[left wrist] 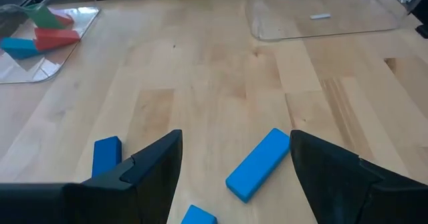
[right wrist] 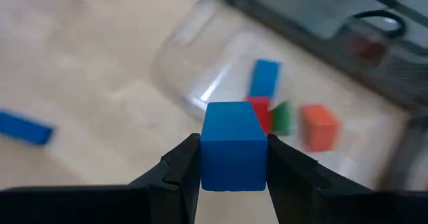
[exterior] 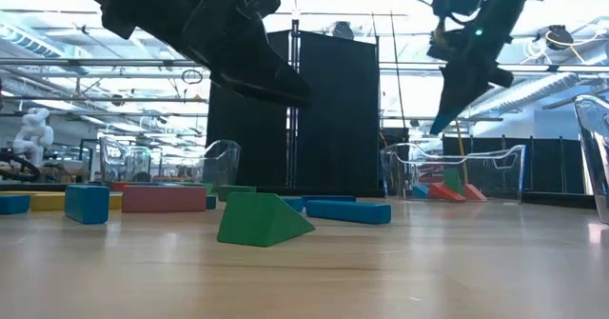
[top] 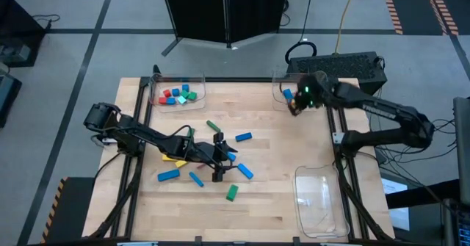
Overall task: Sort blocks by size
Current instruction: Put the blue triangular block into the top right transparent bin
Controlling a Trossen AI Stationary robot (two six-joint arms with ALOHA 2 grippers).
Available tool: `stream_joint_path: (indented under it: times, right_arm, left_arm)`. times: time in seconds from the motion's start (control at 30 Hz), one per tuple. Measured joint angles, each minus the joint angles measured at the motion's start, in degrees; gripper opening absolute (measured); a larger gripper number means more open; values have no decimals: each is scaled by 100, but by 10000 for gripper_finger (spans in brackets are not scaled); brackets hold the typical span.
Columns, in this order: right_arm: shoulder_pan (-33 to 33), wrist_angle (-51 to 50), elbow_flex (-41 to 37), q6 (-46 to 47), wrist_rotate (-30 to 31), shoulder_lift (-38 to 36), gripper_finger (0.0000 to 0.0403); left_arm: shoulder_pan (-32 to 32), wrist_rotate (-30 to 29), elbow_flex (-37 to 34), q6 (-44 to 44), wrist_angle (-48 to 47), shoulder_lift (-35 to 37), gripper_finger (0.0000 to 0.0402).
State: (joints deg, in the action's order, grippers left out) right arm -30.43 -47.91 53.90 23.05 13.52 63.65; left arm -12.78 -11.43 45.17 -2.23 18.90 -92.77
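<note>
The right gripper [right wrist: 233, 158] is pinching a blue cube [right wrist: 233, 144] between its two fingers, the pads pressing flat against the cube's opposite sides, and it is hanging above the table near the far right corner, just beside a clear tray [right wrist: 200, 70]. That tray is holding a blue block [right wrist: 265, 77], a red block [right wrist: 259, 112], a green block [right wrist: 282, 116] and an orange-red cube [right wrist: 317, 127]. In the high view the right gripper [top: 296, 106] is sitting at the tray's edge, well apart from the loose blocks in the middle of the wooden table [top: 257, 99]. The left gripper [left wrist: 234, 167] is hovering low over that middle patch with its fingers spread wide and nothing between them; a blue bar [left wrist: 259, 164] is lying on the wood under the gap, with a shorter blue block [left wrist: 106, 156] just beside one finger. A second tray [top: 176, 92] at the far left is holding red, blue, green and teal blocks. A third tray [top: 321, 200] is lying at the near right corner. A green wedge [exterior: 261, 220] is resting nearest the low camera.
</note>
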Motion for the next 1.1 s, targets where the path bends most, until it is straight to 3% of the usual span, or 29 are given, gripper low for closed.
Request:
stream_joint_path:
  times: [0.27,0.6,1.1]
  right_arm:
    - [-1259,-467,930,-703,-491,1219,130]
    - [-1850,-584,1674,-1071,-511,2533,139]
    - [-2239,-598,1828,-1157,-479,3030,185]
  left_arm:
    - [-23,-4,-1,-29,-101,-2,276]
    - [-61,-92,-6,-25,-257,-4,276]
    - [-76,-106,-7,-30,-599,-4,276]
